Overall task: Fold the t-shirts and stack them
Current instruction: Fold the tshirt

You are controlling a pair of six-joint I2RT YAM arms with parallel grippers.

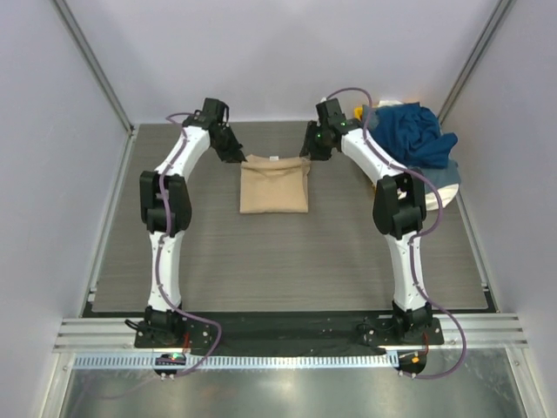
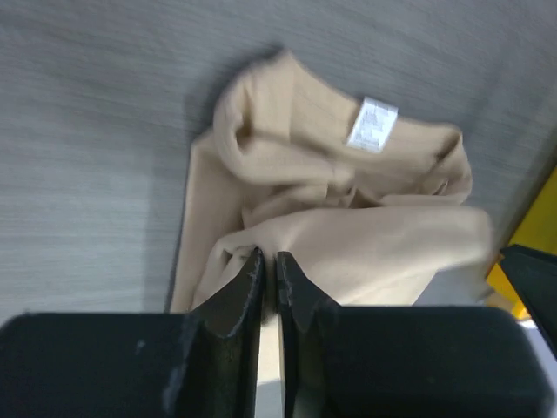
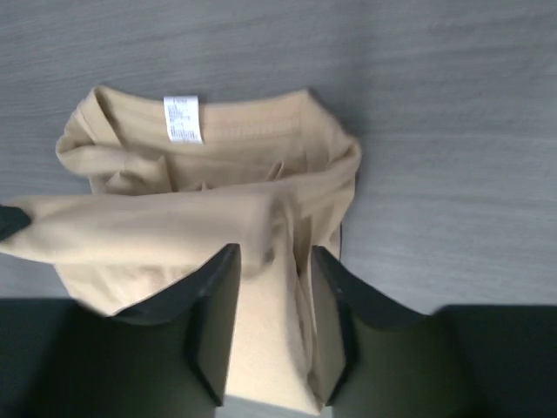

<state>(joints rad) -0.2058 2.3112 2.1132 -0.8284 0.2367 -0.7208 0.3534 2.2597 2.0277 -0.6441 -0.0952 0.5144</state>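
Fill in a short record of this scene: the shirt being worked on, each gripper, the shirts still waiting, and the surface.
shirt in work: tan t-shirt, partly folded, at the far middle of the table, neck label showing
left gripper: shut on a fold of the tan t-shirt
right gripper: opening to let go of the same shirt, cloth bunched between its fingers
waiting shirts: heaped pile at the far right, blue on top, white beneath
surface: grey, fine-striped

tan t-shirt | folded, centre | blue t-shirts | heaped far right
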